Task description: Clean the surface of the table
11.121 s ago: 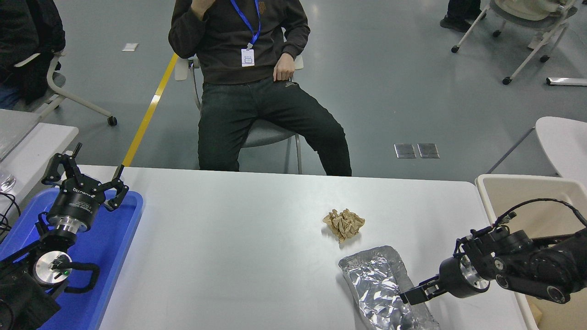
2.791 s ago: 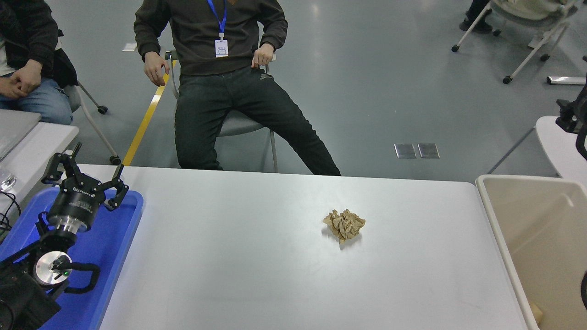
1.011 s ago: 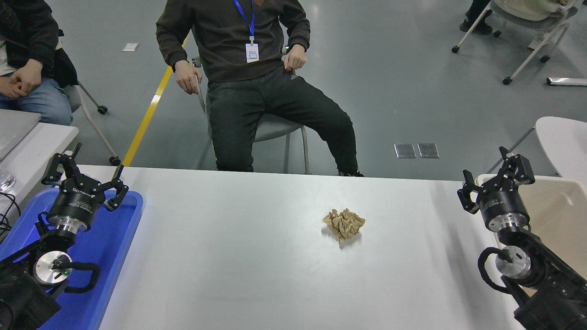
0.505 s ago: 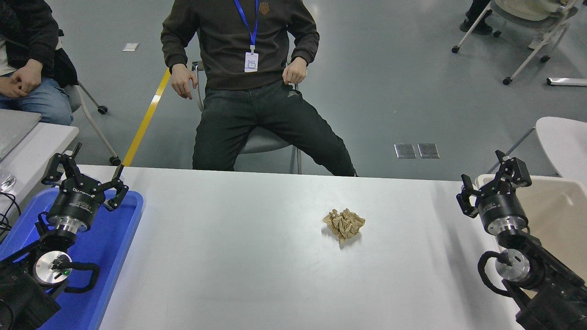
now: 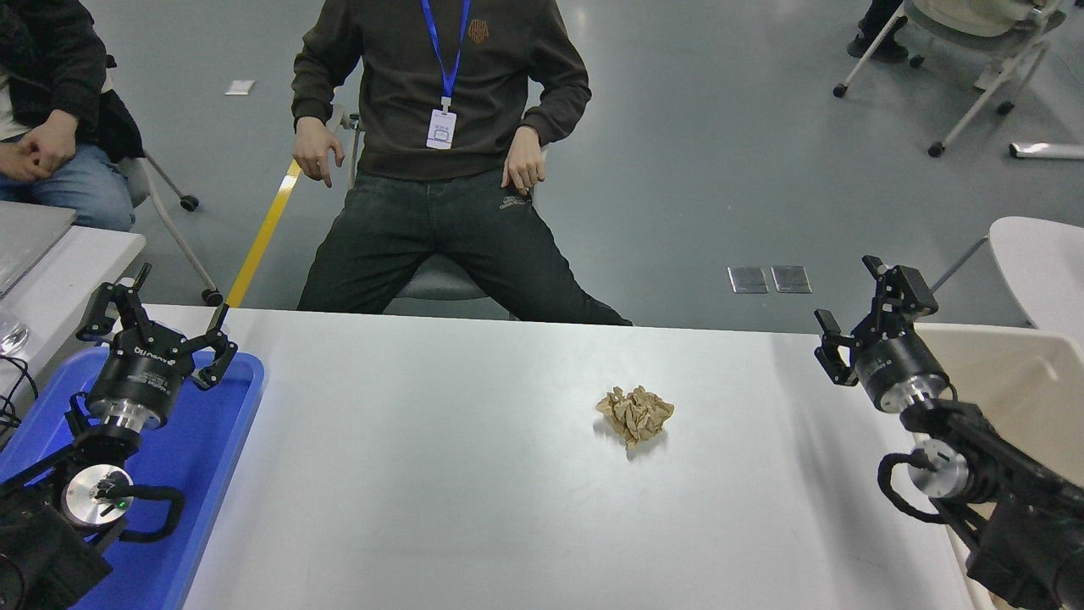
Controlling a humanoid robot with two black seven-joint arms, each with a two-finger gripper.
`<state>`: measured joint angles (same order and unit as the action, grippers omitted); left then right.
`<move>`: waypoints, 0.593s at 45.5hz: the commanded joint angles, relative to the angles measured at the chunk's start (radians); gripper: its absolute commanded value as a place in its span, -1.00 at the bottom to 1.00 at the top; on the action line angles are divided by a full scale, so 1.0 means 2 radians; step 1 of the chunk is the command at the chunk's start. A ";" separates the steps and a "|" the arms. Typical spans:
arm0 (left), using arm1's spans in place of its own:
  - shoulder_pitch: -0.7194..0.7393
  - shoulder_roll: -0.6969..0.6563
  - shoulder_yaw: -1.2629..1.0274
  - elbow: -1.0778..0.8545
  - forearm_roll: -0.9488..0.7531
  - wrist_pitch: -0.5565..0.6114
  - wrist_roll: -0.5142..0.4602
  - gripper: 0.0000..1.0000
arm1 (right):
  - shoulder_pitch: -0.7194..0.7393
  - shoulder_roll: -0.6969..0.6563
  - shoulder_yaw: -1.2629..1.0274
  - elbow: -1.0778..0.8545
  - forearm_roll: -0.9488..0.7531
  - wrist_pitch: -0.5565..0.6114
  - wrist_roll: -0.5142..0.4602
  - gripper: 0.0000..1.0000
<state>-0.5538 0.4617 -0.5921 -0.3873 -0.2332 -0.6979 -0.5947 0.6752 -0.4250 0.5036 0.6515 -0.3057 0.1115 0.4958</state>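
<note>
Reaching phase, by my reading: right tool (image 5: 854,320) hangs over the desk (image 5: 474,508) at its far right corner, fingers spread wide, nothing held. Left tool (image 5: 157,326) is parked above the blue tray (image 5: 216,474) at lower left, fingers also spread, empty. Desk fills the lower half of the view; only one item lies on it, a crumpled brown paper wad (image 5: 635,413), right of centre, well apart from both tools. Beige bin (image 5: 1016,373) stands just off the right edge, partly hidden by the right arm. Step in hand is likely the approach to the wad. Next move calls for swinging the right tool leftward and toward the robot, lowering over the wad, then closing on it; wad looks light and springy, so a loose pinch could let it slip. Room is ample: bare surface all round the wad, no obstacles along the path. A seated person is beyond the far edge, hands off the desk.
</note>
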 commanded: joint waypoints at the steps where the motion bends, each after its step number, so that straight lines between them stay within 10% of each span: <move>1: 0.000 0.000 0.000 0.000 0.000 0.000 0.000 1.00 | 0.109 -0.035 -0.212 -0.004 -0.006 0.000 -0.002 0.97; 13: 0.000 0.000 0.000 0.000 0.000 0.000 0.001 1.00 | 0.241 -0.043 -0.385 -0.004 -0.024 0.012 0.000 0.97; 27: 0.000 0.000 0.000 0.000 0.000 0.000 0.001 1.00 | 0.313 0.021 -0.482 -0.013 -0.257 0.019 -0.002 0.97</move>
<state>-0.5537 0.4617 -0.5921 -0.3876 -0.2332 -0.6979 -0.5943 1.1755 -0.4598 -0.2918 0.6427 -0.5425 0.1390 0.4934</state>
